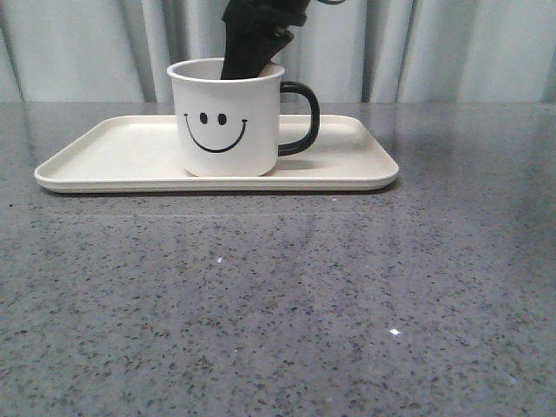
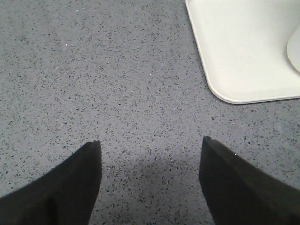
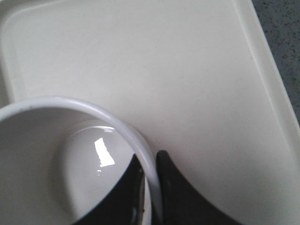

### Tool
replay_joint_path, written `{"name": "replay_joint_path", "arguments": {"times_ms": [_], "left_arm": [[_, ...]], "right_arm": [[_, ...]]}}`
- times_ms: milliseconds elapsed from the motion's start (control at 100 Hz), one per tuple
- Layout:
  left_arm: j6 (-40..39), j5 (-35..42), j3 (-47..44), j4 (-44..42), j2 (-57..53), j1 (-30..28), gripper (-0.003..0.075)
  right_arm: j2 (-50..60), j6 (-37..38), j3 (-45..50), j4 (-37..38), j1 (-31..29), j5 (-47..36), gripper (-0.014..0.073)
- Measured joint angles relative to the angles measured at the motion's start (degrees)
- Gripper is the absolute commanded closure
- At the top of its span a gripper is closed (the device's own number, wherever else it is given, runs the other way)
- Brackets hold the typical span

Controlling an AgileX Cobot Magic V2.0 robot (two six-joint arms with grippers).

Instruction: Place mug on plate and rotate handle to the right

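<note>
The white mug (image 1: pixel 228 122) with a black smiley face stands upright on the cream plate (image 1: pixel 113 148). Its black handle (image 1: pixel 301 117) points to the right in the front view. My right gripper (image 3: pixel 149 164) comes down from above and is shut on the mug's rim (image 3: pixel 70 104), one finger inside the mug and one outside. The plate (image 3: pixel 187 84) fills the right wrist view. My left gripper (image 2: pixel 150 145) hangs open over bare grey table beside a corner of the plate (image 2: pixel 234 70), with nothing between its fingers.
A grey speckled table (image 1: pixel 278 304) stretches in front of the plate. A pale curtain (image 1: pixel 452 52) hangs behind the table. The edge of the mug (image 2: pixel 295 51) shows at the side of the left wrist view.
</note>
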State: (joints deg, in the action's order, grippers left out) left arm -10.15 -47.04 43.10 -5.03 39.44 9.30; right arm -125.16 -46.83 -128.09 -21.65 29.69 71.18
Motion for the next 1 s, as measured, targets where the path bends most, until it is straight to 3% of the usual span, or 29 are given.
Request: {"name": "replay_joint_path", "arguments": {"times_ms": [160, 300, 610, 1000], "left_arm": [[0.0, 0.0, 0.0, 0.0, 0.0, 0.0, 0.0281], [0.0, 0.0, 0.0, 0.0, 0.0, 0.0, 0.0281], [0.0, 0.0, 0.0, 0.0, 0.0, 0.0, 0.0281], [0.0, 0.0, 0.0, 0.0, 0.0, 0.0, 0.0281]], "right_arm": [[0.0, 0.0, 0.5, 0.2, 0.0, 0.1, 0.0227], [0.0, 0.1, 0.5, 0.2, 0.0, 0.2, 0.013], [3.2, 2.6, 0.4, 0.5, -0.6, 0.2, 0.012], [19.5, 11.2, 1.6, 1.9, -4.6, -0.4, 0.012]]}}
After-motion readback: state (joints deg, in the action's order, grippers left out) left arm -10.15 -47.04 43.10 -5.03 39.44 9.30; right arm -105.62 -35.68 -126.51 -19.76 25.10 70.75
